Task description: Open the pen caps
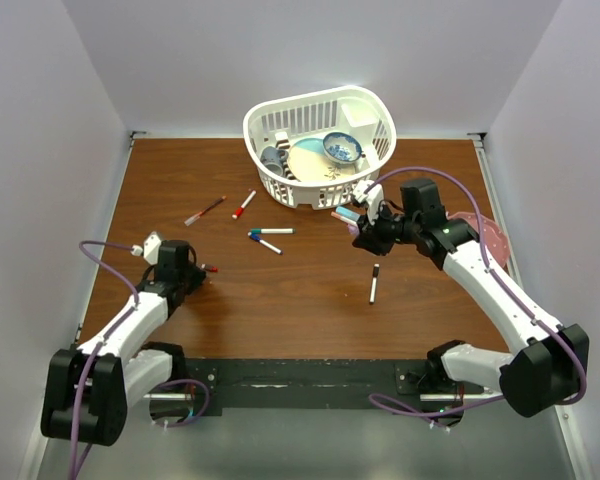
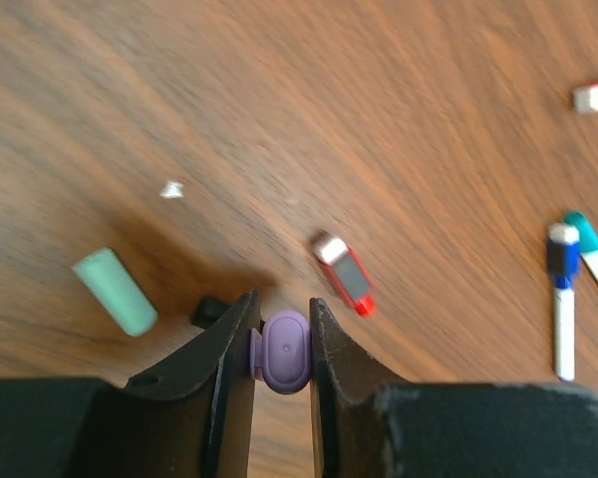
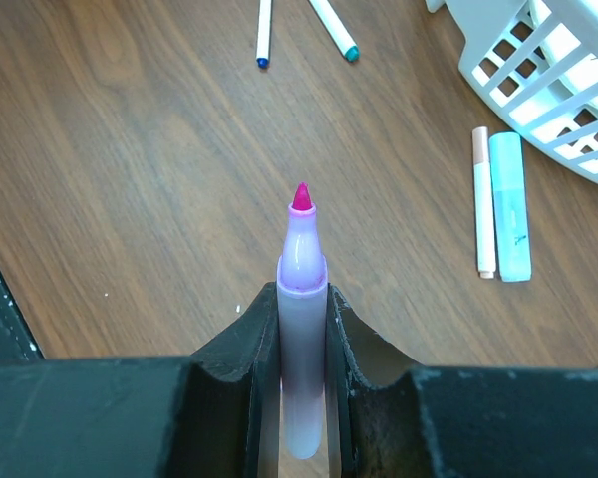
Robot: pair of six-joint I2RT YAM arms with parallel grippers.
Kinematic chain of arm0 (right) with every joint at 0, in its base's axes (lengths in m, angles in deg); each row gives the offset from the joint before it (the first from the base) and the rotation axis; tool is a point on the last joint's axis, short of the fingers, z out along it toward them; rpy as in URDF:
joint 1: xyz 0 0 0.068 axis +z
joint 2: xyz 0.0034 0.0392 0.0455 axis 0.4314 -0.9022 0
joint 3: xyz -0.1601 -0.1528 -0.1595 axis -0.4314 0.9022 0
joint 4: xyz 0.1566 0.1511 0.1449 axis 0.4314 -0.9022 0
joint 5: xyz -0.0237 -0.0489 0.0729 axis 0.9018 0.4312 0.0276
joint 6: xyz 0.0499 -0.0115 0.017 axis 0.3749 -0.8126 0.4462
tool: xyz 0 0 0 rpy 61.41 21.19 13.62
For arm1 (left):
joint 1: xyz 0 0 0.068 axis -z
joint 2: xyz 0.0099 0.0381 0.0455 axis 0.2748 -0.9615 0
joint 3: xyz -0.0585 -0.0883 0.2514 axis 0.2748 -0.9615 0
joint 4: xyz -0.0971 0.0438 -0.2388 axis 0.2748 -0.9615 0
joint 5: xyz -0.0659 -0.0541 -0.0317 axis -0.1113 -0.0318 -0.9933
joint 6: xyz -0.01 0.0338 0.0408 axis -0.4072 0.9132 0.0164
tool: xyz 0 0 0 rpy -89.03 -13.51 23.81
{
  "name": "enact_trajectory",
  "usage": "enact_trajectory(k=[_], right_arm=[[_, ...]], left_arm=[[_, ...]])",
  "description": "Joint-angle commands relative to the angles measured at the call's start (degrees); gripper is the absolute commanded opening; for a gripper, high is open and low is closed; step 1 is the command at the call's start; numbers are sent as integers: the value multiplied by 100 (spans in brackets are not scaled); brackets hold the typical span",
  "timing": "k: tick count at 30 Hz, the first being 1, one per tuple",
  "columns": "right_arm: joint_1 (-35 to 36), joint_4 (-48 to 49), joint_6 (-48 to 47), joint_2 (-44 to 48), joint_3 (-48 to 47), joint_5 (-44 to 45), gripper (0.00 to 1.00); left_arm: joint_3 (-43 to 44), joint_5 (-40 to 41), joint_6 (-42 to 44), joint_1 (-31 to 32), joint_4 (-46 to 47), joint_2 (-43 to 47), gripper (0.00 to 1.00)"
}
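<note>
- Purple cap (image 2: 284, 351) sits clamped between the jaws of the left gripper (image 2: 282, 311). It is off its pen and held low over the worktop (image 2: 279, 119), near the left edge.
- Right gripper (image 3: 301, 291) has its jaws closed on the purple pen (image 3: 301, 269). The magenta tip (image 3: 301, 196) is bare, so this pen counts as opened.
- Step in hand, as judged: the pull-apart is done and both halves await release.
- Next move calls for lowering cap and pen to the worktop, parting the jaws, then seeking a pen with its cap on. Two such pens lie mid-worktop, one with a blue cap (image 2: 562, 249) and one with a teal cap (image 2: 581, 230).
- Green cap (image 2: 115, 291) and what looks like a red cap (image 2: 345, 278) lie loose just beside the left gripper, so the drop needs a bare spot.
- Left arm lies low by the near left corner, wrist pointing toward the middle.
- Right arm stretches from the near right corner toward the far edge, elbow bent and wrist turned left. Its gripper is just beside the basket (image 1: 310, 193).
</note>
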Motion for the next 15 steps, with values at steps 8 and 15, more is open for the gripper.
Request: enact_trajectory(k=[8, 15], right_arm=[[-235, 356, 131, -202, 32, 560, 3], [-964, 216, 544, -790, -126, 667, 2]], left_arm=[[203, 134, 38, -397, 358, -140, 29], [300, 55, 117, -538, 261, 88, 52]])
